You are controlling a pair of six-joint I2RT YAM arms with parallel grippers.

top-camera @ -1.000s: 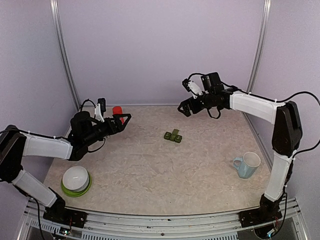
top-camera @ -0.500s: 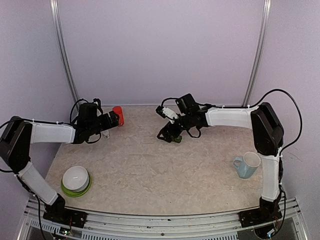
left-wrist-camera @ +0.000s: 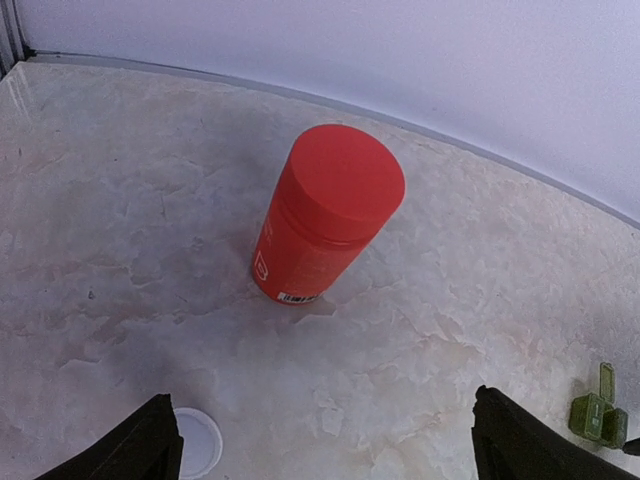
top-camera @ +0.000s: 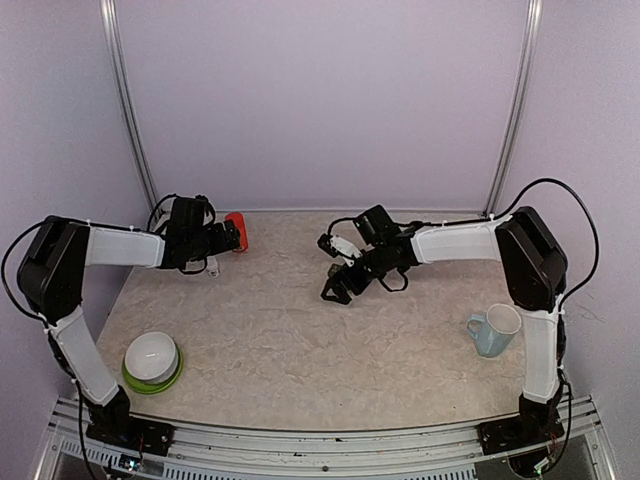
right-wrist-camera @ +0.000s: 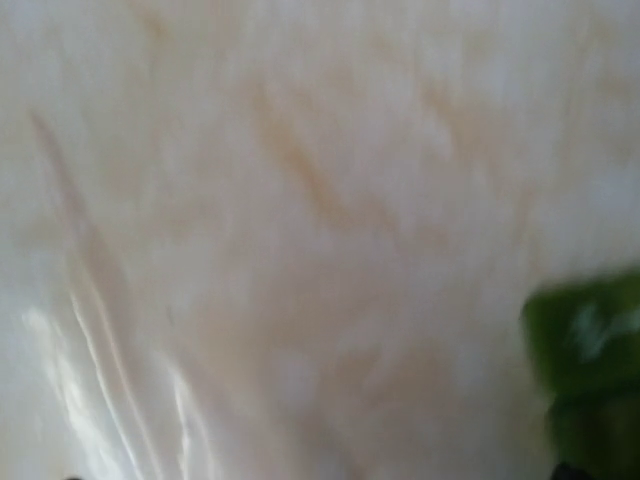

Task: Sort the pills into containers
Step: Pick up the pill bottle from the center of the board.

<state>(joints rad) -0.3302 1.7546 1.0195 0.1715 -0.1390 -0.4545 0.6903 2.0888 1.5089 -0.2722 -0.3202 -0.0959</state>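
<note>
Looking down from the top camera, my left gripper (top-camera: 226, 243) reaches to the back left of the table (top-camera: 300, 350), its tip just beside the orange-red bottle (top-camera: 237, 228), while my right gripper (top-camera: 338, 290) hangs low over the middle of the table with its jaws spread. A pale blue mug (top-camera: 495, 330) stands well apart at the right, and a white bowl (top-camera: 152, 355) sits on a green plate (top-camera: 150, 383) near the left front corner. From my left wrist, my fingers (left-wrist-camera: 150, 445) stand wide apart with nothing between them; the orange-red bottle stands upright ahead, its lid on, and a small white bottle stands just beside my left finger. The containers (left-wrist-camera: 597, 415), a little dark green strip, lie far off at the right edge. From my right wrist the picture is blurred: mostly marbled tabletop, with the containers a green smear at the right edge, and I cannot see my own fingers there.
</note>
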